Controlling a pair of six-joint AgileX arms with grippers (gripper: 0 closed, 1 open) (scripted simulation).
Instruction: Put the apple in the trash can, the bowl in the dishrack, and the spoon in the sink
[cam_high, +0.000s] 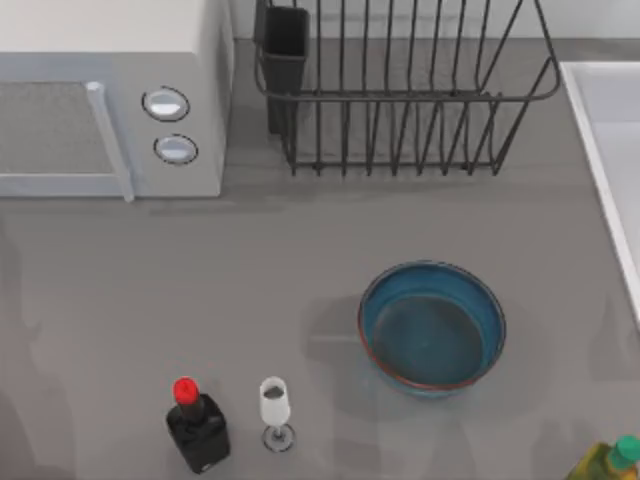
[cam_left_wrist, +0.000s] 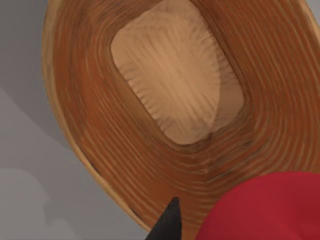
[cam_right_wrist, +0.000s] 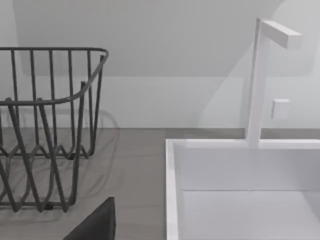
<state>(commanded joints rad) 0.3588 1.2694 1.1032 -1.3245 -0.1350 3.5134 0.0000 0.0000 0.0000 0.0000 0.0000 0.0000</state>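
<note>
In the left wrist view the red apple (cam_left_wrist: 265, 205) hangs close up over the open mouth of a brown wood-grained trash can (cam_left_wrist: 100, 125). My left gripper (cam_left_wrist: 215, 225) is shut on the apple, with one black fingertip (cam_left_wrist: 169, 222) beside it. The deep-blue bowl (cam_high: 432, 335) sits empty on the counter right of centre. The black wire dishrack (cam_high: 400, 96) (cam_right_wrist: 55, 49) stands at the back, and the white sink (cam_high: 592, 130) (cam_right_wrist: 171, 190) lies at the right edge. My right gripper's dark finger (cam_right_wrist: 97, 225) faces the gap between rack and sink. The spoon is out of view.
A white microwave (cam_high: 110, 100) fills the back left. A black bottle with a red cap (cam_high: 197, 428) and a wine glass (cam_high: 275, 408) stand near the front edge. A yellow-green bottle (cam_high: 608, 462) sits at the front right corner. A white faucet (cam_right_wrist: 257, 80) rises behind the sink.
</note>
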